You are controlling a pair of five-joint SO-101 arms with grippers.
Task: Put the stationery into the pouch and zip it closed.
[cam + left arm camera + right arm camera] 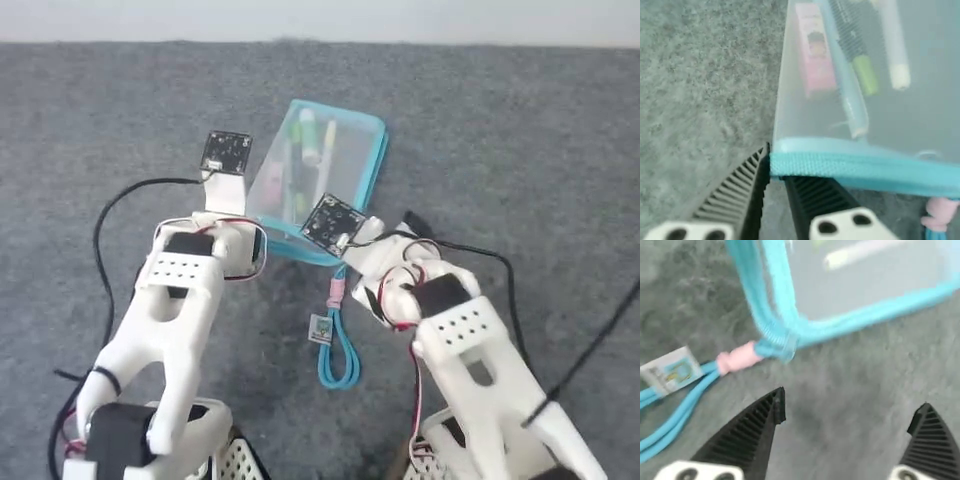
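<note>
On the left, at about 8 o'clock in the high view, we see the left arm reaching up to the pouch point(352, 165). The left gripper point(776, 172) is pinched onto the near corner of the pouch, right on its blue zip edge.

The pouch lies flat on the grey table point(520, 130), at about 12 o'clock from the middle. It is see-through with a blue rim. Inside it we see a pink eraser point(815, 50), a green pen point(865, 75) and a white pen point(895, 50). We see no stationery lying outside it.

At 6 o'clock from the pouch, a blue strap point(340, 360) with a small tag point(320, 328) trails toward us. A pink bead point(737, 360) joins the strap to the zip slider point(786, 346), which sits at the pouch corner nearest the right arm.

On the right, at about 4 o'clock, the right gripper point(851, 401) hangs just above the table with its jaws spread wide and nothing in them. The slider and bead are near it, but it touches neither.

We think the filling step is done and this is the zipping step. The zip line looks shut along the edge we can see, and the slider looks pulled to the end. We cannot tell if it is closed all the way. Next, the right gripper would need to grab the bead and tug away from the left gripper, if any gap is left. If not, the left gripper just needs to let go.
</note>
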